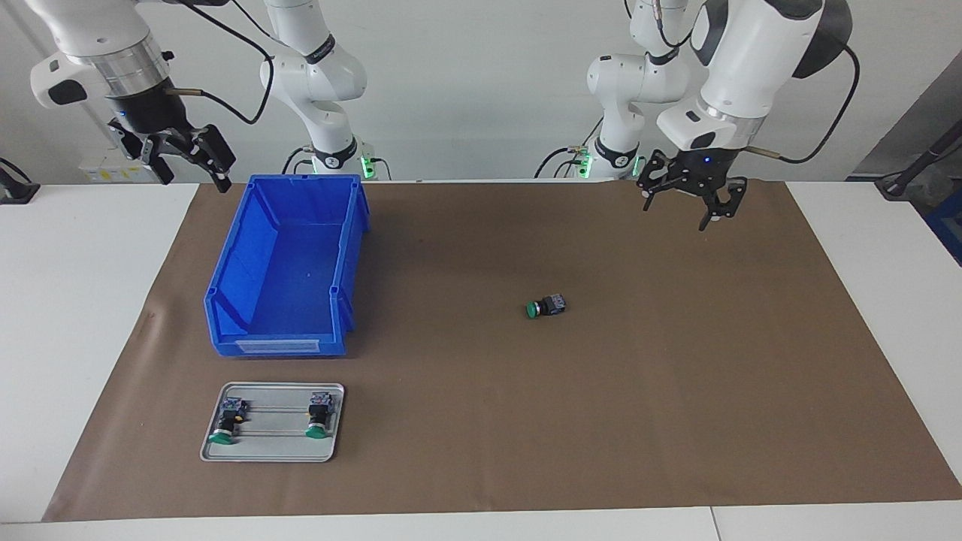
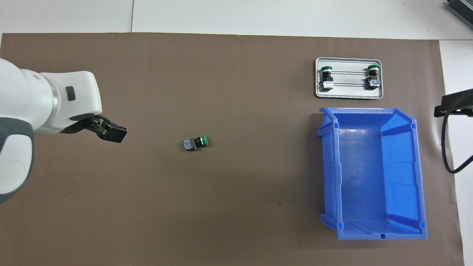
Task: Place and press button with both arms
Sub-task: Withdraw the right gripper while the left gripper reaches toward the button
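In the facing view, the left hand [image 1: 693, 197] hangs in the air over the brown mat [image 1: 601, 421], near the robots' edge of it. Its black fingers are spread wide and it holds nothing. The button [image 1: 546, 306] lies on its side on the mat, down on the bench [image 1: 75, 300], well apart from this hand and more toward the middle of the mat. Its green cap points toward the right arm's end of the bench.

The right hand [image 1: 183, 156] hangs in the air at the other end, just beside the top corner of the blue bin [image 1: 225, 300]. Its fingers are spread wide too, and it holds nothing. The bin sits on the mat below this hand and looks hollow inside. A small silver tray [image 1: 274, 449] lies farther from the robots than the bin. Two more buttons [image 1: 228, 421] lie in the tray, one at each end, green caps pointing away from the robots.

In the overhead view, the left hand [image 2: 109, 131] sticks out from its big white arm over the mat. The button [image 2: 195, 142] lies near it, toward the bin [image 2: 417, 166], not touching the hand. The tray [image 2: 349, 94] with its two buttons [image 2: 326, 77] sits just past the bin. Only a black bit of the right arm shows at the edge, and the right hand itself is only partly seen here.
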{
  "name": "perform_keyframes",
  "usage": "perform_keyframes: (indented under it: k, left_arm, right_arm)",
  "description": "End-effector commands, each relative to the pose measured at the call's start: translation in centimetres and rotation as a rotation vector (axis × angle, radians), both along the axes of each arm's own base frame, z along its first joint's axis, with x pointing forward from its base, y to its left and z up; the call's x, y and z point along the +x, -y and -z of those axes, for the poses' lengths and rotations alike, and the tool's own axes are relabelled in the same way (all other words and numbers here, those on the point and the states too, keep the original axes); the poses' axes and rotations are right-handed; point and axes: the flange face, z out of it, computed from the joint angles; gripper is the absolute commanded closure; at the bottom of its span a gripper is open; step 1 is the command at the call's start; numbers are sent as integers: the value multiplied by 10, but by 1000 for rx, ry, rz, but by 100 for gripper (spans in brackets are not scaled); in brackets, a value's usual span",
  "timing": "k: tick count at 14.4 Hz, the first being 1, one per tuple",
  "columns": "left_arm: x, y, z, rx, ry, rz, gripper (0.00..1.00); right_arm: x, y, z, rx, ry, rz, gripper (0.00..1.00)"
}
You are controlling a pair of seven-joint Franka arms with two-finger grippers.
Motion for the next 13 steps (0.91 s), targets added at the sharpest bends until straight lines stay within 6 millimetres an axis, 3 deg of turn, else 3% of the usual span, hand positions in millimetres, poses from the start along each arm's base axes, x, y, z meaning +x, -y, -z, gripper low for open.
perform_keyframes:
  k: [1, 3, 5, 8, 10, 13]
  left_arm:
    - [0, 28, 40, 5, 18, 119, 0]
    - [11, 61, 73, 3, 43, 218, 0]
    - [21, 81, 107, -1, 61, 261, 0]
    - [20, 94, 135, 5, 144, 449, 0]
    - [28, 100, 169, 16, 122, 502, 0]
    - [33, 130, 220, 14, 137, 569, 0]
  right_arm:
    - [-11, -10, 13, -13, -12, 6, 0]
    - [-13, -10, 14, -6, -22, 3, 0]
    - [-14, -3, 12, -7, -15, -14, 0]
    - [-15, -8, 9, -27, -17, -55, 0]
    - [-15, -11, 8, -25, -14, -68, 0]
    - [-14, -2, 10, -13, -18, -50, 0]
